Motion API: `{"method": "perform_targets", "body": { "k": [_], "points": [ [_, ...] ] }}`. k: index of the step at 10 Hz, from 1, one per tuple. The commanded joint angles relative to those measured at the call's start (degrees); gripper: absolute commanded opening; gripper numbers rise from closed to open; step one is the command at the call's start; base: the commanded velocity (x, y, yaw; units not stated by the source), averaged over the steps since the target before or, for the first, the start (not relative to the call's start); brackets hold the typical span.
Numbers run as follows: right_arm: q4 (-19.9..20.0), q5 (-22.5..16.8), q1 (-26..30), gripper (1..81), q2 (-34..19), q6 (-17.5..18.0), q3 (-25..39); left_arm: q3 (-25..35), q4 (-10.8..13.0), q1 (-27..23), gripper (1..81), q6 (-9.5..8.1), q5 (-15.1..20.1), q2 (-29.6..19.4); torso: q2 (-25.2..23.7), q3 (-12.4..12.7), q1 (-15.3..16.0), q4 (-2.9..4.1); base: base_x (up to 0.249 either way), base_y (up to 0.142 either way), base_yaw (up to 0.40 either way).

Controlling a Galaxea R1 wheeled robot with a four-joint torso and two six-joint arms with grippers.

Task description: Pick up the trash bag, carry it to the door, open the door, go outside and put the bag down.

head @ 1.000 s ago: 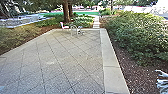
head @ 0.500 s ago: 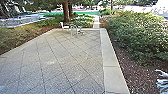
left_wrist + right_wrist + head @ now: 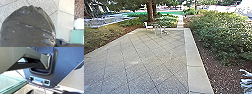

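Speckled paving (image 3: 141,65) runs up to a pale border (image 3: 194,57). Over it, on the border's paved side, we see the dark trash bag (image 3: 27,27), bulging, its crumpled end pointing roughly along the border; its long axis we can't tell. We can't tell whether the left claw or right claw is clenched. Across the border lie mulch (image 3: 211,72) and shrubs (image 3: 224,35); near its far end, a chair (image 3: 149,26) stands on the paving.

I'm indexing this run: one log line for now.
grey paved yard | bulging black plastic trash bag before left wrist camera, hold unclear | pale stone border, green leafy bushes to its right
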Motion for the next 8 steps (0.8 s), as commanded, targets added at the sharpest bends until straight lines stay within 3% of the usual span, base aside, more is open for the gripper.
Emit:
{"method": "perform_targets", "body": {
  "k": [1, 5, 6, 8],
  "points": [
    [-0.9, -4.2, -0.1, 81.1, 1.7, -0.3, 1.1, -2.9, -2.4, -13.3, 1.0, -0.21, 10.9, -3.5, 0.0, 0.0, 0.0, 0.00, 0.000, 0.000, 0.000],
    [-0.8, -3.8, -0.1, 81.1, 1.9, -0.3, 1.0, -2.8, -2.4, -13.8, 1.0, -0.21, 11.2, -3.3, 0.0, 0.0, 0.0, 0.00, 0.000, 0.000, 0.000],
    [-0.8, -3.7, -0.2, 81.1, 1.9, -0.3, 1.1, -2.7, -2.3, -13.5, 81.1, -0.21, 11.2, -3.1, 0.0, 0.0, 0.0, 0.00, 0.000, 0.000, 0.000],
    [-0.6, -3.6, -0.1, 81.1, 2.0, -0.3, 1.1, -3.0, -2.2, -11.3, 81.1, -0.21, 11.1, -2.2, 0.0, 0.0, 0.0, 0.00, 0.000, 0.000, 0.000]
  ]
}}
